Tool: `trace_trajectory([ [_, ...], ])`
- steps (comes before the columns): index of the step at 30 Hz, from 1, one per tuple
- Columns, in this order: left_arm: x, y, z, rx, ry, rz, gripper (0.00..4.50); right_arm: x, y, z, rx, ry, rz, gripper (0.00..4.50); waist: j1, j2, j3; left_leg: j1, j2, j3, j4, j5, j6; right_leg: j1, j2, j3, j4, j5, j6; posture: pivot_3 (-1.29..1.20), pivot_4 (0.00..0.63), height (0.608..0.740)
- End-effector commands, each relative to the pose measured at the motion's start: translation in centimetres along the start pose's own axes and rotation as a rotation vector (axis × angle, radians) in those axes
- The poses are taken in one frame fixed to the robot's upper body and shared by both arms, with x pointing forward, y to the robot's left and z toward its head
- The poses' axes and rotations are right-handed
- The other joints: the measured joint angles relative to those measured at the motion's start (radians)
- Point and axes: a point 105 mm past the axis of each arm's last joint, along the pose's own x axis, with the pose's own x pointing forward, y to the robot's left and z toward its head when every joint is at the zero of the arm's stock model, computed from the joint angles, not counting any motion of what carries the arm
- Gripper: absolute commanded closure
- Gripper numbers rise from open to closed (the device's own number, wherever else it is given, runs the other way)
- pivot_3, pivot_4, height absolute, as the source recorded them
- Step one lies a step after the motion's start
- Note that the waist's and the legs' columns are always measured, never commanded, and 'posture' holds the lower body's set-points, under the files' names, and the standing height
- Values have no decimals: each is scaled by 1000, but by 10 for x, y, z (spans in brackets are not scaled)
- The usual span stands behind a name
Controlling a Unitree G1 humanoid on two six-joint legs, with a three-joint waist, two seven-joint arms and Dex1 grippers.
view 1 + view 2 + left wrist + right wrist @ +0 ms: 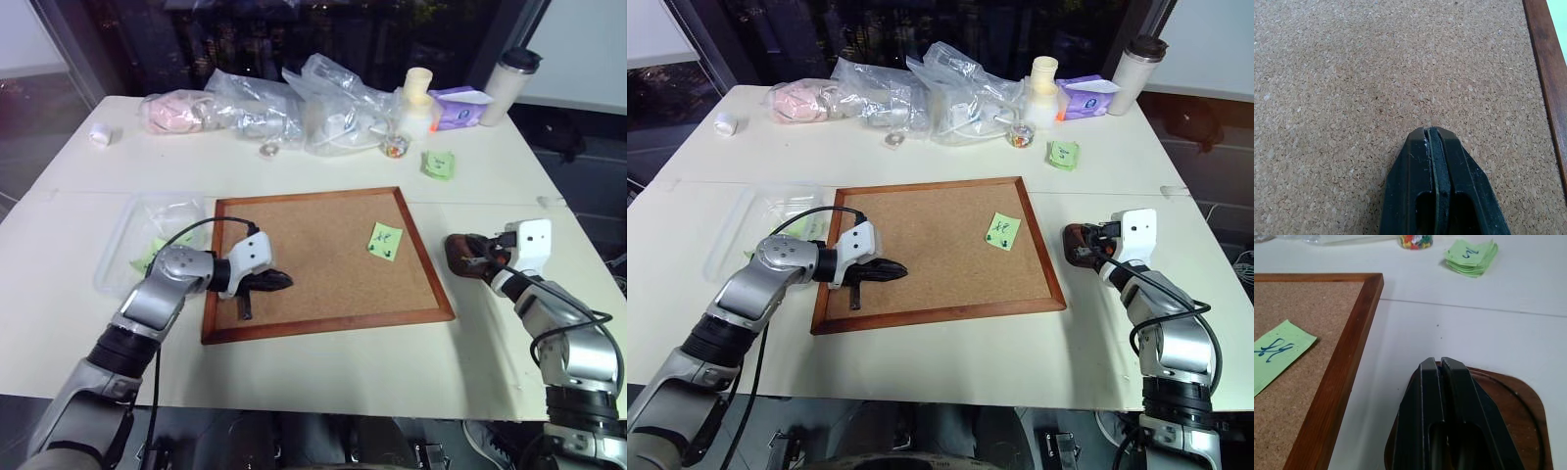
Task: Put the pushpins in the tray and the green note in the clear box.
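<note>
Jaws shut; green note (385, 240) on corkboard (323, 269)

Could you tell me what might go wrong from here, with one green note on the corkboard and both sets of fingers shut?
1. The green note lies flat on the corkboard; shut fingers of the left gripper may scrape cork instead of lifting it.
2. The right gripper hangs over the small tray; a sideways move could nudge the tray.
3. The clear box already holds green paper, and a stack of green notes lies behind the board: easy to mistake.
</note>
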Motion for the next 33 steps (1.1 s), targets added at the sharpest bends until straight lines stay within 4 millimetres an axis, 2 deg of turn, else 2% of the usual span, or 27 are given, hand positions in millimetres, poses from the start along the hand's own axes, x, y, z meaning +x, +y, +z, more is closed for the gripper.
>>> trace_trajectory([
  [1,6,-3,-4,-11,18,-13,4500,-3,-7,12,3,-49,-27,4414,0,0,0,0,0,0,0,0,0,0,0,0,0,0,0,0,150,737],
  [6,8,-5,-2,-11,12,-19,4500,-1,-14,3,5,-15,-70,4414,1,0,0,0,0,0,0,0,0,0,0,0,0,0,0,0,150,737],
  [7,8,-5,-2,-11,12,-17,4500,0,-15,2,5,-12,-79,4177,2,0,0,0,0,0,0,0,0,1,0,0,-1,0,0,0,150,737],
  [10,8,-5,-2,-12,12,-14,4500,-1,-17,0,3,-10,-85,3084,2,0,0,0,0,0,0,0,1,1,0,0,-1,0,0,0,150,737],
  [14,8,-5,-3,-11,14,-11,4500,-1,-20,1,4,-16,-99,944,1,0,0,0,0,0,0,0,1,1,0,0,-1,0,0,0,150,737],
  [16,8,-6,-4,-10,16,-13,4500,-2,-20,4,6,-28,-105,43,1,0,0,0,0,-1,0,0,1,1,0,0,-1,0,0,0,150,737],
  [25,9,-6,-3,-10,13,-13,4500,-4,-19,15,57,-84,-113,43,2,0,0,0,0,-1,0,0,1,1,0,0,-1,0,0,0,150,737],
  [29,10,-6,-3,-7,12,-12,4500,-8,-26,41,321,-223,-140,43,1,0,0,0,0,-1,0,0,1,1,0,0,-1,0,0,0,150,737],
  [33,10,-6,-3,0,14,-12,4500,-9,-24,52,386,-252,-114,43,3,0,0,0,0,-1,0,-1,1,1,0,0,-1,0,0,0,150,737],
])
